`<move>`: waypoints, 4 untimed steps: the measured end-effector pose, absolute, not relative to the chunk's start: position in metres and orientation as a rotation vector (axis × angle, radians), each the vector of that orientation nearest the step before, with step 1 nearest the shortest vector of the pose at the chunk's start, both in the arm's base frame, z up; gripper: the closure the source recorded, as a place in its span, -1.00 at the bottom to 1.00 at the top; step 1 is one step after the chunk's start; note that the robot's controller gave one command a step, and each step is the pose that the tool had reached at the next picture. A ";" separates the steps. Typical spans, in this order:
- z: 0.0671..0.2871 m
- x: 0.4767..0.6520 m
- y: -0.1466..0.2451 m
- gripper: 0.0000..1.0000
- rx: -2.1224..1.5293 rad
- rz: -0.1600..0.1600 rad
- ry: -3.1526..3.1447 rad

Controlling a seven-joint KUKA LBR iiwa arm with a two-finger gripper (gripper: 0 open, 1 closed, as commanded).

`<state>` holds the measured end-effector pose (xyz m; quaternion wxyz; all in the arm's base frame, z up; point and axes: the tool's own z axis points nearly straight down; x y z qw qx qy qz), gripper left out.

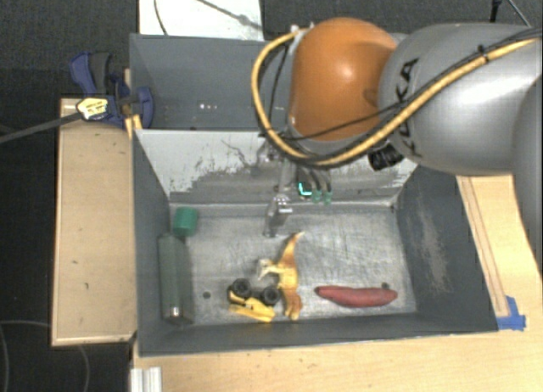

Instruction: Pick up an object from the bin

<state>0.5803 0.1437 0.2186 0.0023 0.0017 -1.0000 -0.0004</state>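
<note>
arm: comes in from the right; orange cover (339,76) and looped cables sit above the far half of the bin (441,246).
gripper (273,222): low inside the bin, far-middle, close to the far wall, pointing down at bare grey floor.
claw state: cannot tell if it is wide or narrow from this angle; nothing seen in it.
closest thing: yellow curved piece (289,273), banana-like, just on the near side of the gripper and apart from it.
yellow toy car (251,297): black wheels, near-middle, just left of the curved piece and touching it or nearly so.
red pod (356,296): long, chilli-shaped, flat on the floor, near-right, a little right of the curved piece, apart from it.
green bottle (172,270): dark, lying along the left wall, far to near.
green cap (184,221): lighter green, at the bottle's far end; whether it is attached, cannot tell.
pick status: everything lies on the bin floor.
</note>
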 end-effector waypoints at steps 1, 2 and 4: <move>0.223 0.582 0.143 -1.00 0.001 -0.002 -3.145; 0.173 0.537 0.140 -1.00 0.057 -0.003 -3.149; 0.094 0.491 0.132 1.00 0.099 0.034 -3.159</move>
